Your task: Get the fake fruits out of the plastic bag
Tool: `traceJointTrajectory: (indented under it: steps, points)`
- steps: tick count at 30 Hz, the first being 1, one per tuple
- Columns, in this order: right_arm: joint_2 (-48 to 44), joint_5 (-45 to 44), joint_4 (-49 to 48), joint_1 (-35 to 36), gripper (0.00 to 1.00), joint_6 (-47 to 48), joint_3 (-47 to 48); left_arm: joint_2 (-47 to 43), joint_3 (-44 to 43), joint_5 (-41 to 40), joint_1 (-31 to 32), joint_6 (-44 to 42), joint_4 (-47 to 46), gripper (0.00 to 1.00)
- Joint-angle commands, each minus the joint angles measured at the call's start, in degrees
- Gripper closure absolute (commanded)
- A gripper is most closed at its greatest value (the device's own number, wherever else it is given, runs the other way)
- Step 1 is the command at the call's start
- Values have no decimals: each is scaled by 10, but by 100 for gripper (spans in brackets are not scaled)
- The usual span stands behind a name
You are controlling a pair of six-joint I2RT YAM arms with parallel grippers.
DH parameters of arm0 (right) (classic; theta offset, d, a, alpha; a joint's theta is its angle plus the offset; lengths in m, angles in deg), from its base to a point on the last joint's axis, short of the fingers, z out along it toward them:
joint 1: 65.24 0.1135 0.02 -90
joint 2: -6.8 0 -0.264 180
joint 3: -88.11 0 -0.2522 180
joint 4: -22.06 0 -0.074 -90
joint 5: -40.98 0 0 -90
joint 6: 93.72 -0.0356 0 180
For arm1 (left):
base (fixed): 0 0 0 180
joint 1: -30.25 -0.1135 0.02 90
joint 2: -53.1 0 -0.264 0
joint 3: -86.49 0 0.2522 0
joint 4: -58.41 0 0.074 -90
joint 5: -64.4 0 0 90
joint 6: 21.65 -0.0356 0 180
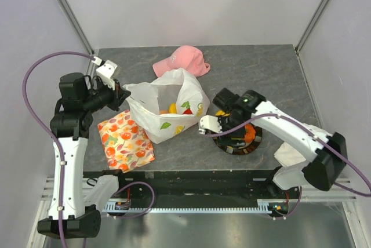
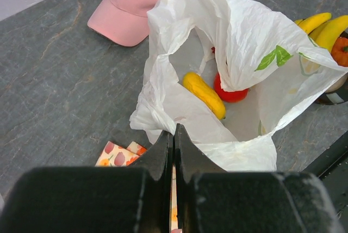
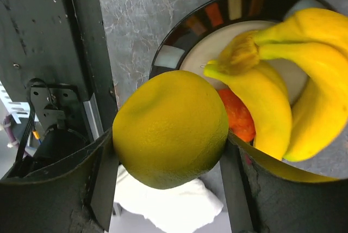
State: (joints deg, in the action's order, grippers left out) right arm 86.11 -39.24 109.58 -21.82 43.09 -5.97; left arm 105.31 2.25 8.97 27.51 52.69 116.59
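The white plastic bag (image 1: 168, 106) stands open mid-table. In the left wrist view the bag (image 2: 239, 42) holds a yellow banana (image 2: 204, 94) and a red round fruit (image 2: 231, 92). My left gripper (image 1: 122, 94) is shut on the bag's left rim, with its jaws (image 2: 174, 135) pinching the thin plastic. My right gripper (image 1: 236, 138) hangs over a dark-rimmed plate (image 1: 255, 146) and is shut on a yellow round fruit (image 3: 169, 128). The plate (image 3: 179, 53) bears yellow bananas (image 3: 293, 80) and an orange fruit (image 3: 236, 116).
A pink cap (image 1: 182, 59) lies behind the bag. A flat orange-flowered cloth (image 1: 124, 141) lies left of the bag, below my left gripper. A white cloth (image 1: 287, 154) lies right of the plate near the table's front edge.
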Motion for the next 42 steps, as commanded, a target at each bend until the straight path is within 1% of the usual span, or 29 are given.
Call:
traceJointTrajectory:
  steps: [1,4,8,13,19,22,24,25,30,31,36,37,42]
  points:
    - [49,-87,-14,32,59,-30,9,-25,9,-6,1,17,-22,98]
    - [95,-131,-20,53,59,-64,28,-43,21,-12,2,17,-21,98]
    - [168,-172,8,74,60,-101,47,-61,35,-13,2,16,-15,98]
    - [192,-205,19,108,60,-121,48,-72,43,-19,2,12,-14,99]
    - [215,-284,10,139,57,-124,28,-74,46,-19,3,12,-14,99]
    - [229,-305,14,148,51,-124,8,-75,46,-19,1,11,-14,98]
    - [233,-315,14,156,44,-124,-3,-74,46,-18,2,10,-14,99]
    - [234,-316,14,159,38,-125,-9,-73,46,-20,2,10,-14,98]
    - [238,-337,14,165,29,-124,-25,-72,44,-20,2,10,-14,98]
    - [239,-333,14,165,26,-123,-19,-72,43,-20,2,10,-14,99]
    - [242,-327,17,173,16,-126,1,-68,39,-19,2,10,-14,98]
    - [242,-328,17,176,2,-128,3,-67,39,-18,2,10,-14,98]
    - [242,-331,20,177,2,-129,2,-65,35,-16,2,11,-14,98]
